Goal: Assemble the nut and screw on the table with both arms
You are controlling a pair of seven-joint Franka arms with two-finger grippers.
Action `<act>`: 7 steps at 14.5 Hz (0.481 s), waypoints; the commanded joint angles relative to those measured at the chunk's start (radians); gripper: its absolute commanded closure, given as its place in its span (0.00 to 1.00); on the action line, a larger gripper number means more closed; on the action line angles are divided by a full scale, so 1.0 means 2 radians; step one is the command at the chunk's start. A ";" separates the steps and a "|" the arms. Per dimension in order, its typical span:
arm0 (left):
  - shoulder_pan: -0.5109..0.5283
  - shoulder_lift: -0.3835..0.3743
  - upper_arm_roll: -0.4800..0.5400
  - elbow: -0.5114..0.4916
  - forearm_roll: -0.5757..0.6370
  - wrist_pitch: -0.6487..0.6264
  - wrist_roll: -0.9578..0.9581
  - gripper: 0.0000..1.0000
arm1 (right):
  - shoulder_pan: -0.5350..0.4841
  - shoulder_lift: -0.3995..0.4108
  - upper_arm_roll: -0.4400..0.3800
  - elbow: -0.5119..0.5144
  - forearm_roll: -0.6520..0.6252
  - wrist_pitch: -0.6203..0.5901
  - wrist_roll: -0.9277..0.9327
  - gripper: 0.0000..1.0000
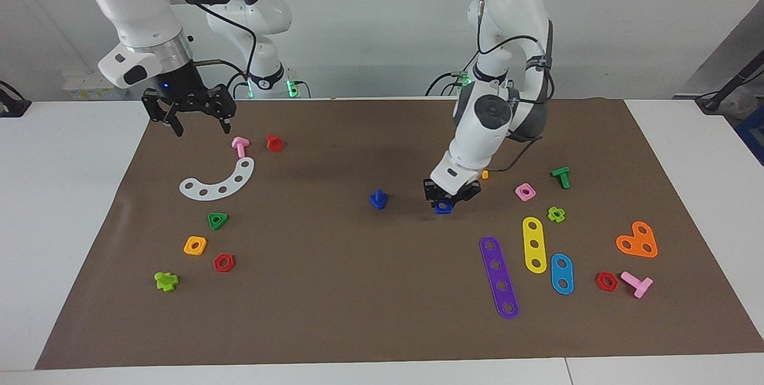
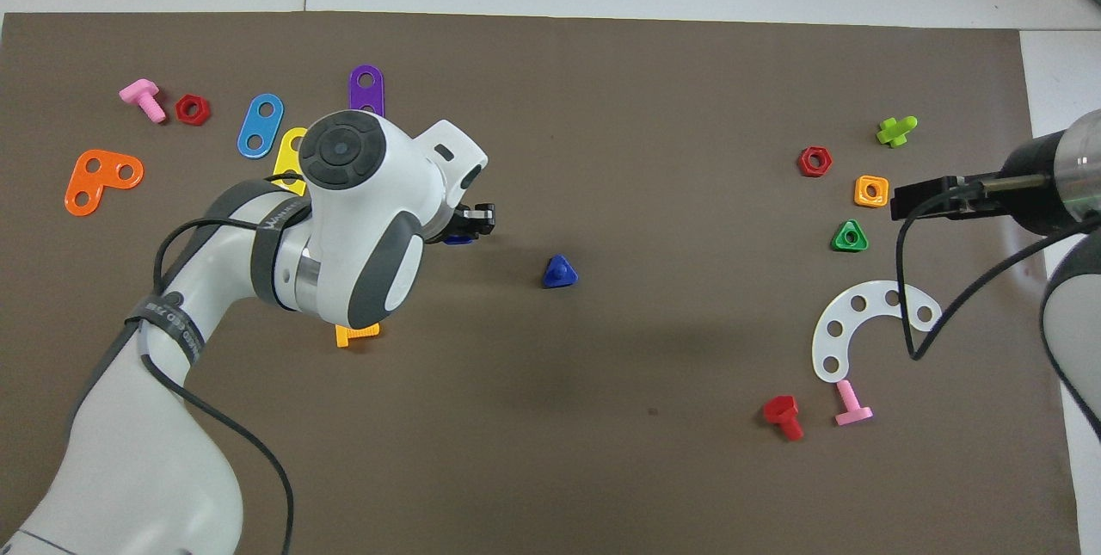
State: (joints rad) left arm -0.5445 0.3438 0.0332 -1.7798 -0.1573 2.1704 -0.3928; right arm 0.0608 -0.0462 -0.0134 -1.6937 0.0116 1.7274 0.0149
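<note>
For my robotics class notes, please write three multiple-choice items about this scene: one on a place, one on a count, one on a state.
1. Where does the screw stand?
A. mid-mat
B. on the white arc
C. beside the orange heart plate

2. How many red hexagonal nuts lie on the mat?
A. one
B. two
C. four

3. What is the left gripper doing?
A. open, empty
B. shut on the nut
C. pressing the purple strip

Answers: 1 A, it stands alone mid-mat; 2 B, one at each end; 3 B, dark blue shows between its fingertips.

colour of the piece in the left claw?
Dark blue: the nut held in the left claw. Clearest in the facing view.
</note>
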 commanded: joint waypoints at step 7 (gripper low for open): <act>-0.092 0.031 0.009 0.044 -0.026 -0.005 -0.074 1.00 | -0.001 -0.001 0.009 0.015 -0.020 -0.031 -0.016 0.00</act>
State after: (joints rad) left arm -0.7069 0.3794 0.0323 -1.7213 -0.1827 2.1628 -0.5343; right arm 0.0671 -0.0460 0.0001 -1.6678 -0.0257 1.6855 0.0061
